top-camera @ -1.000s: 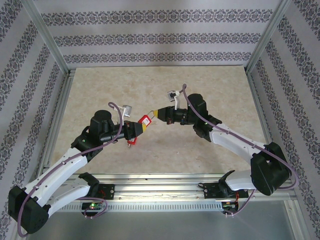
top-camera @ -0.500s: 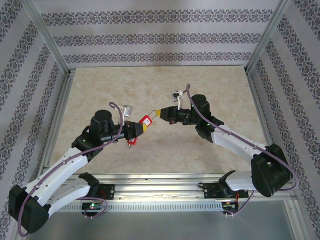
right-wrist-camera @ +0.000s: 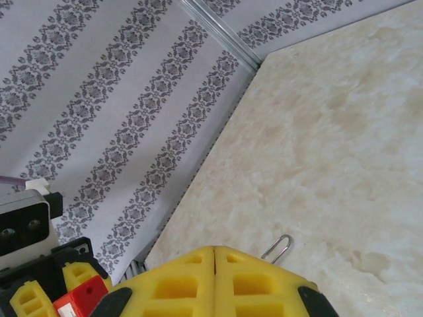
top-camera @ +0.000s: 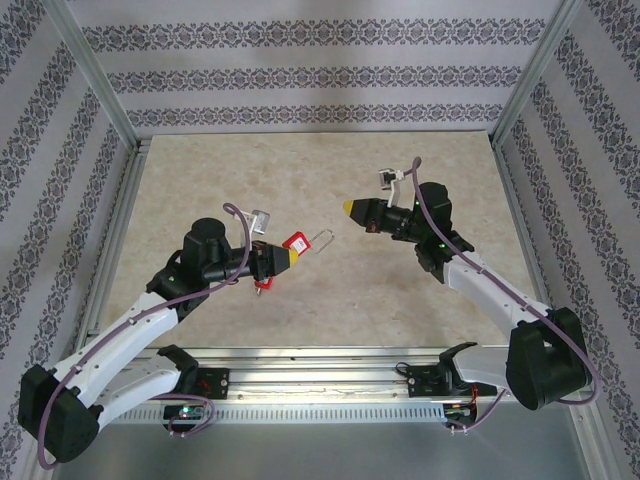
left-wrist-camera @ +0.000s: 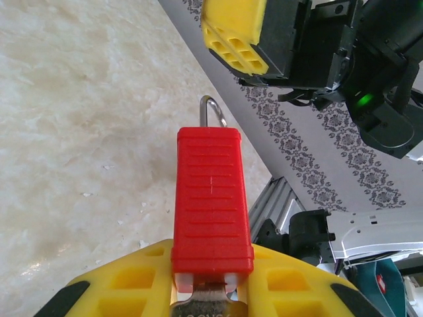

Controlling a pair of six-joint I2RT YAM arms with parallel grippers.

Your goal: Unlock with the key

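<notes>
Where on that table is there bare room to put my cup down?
The far strip of the table, along the back wall, is bare; so is the near middle, between the left arm and the right arm. The centre is crowded: the left gripper holds a red padlock there, facing the shut right gripper.

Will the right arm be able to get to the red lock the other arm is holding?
Probably yes. The red lock sits in the left arm's jaws, its metal loop pointing toward the right arm, with nothing between them. The right jaws are shut, so they'd need to open first.
</notes>
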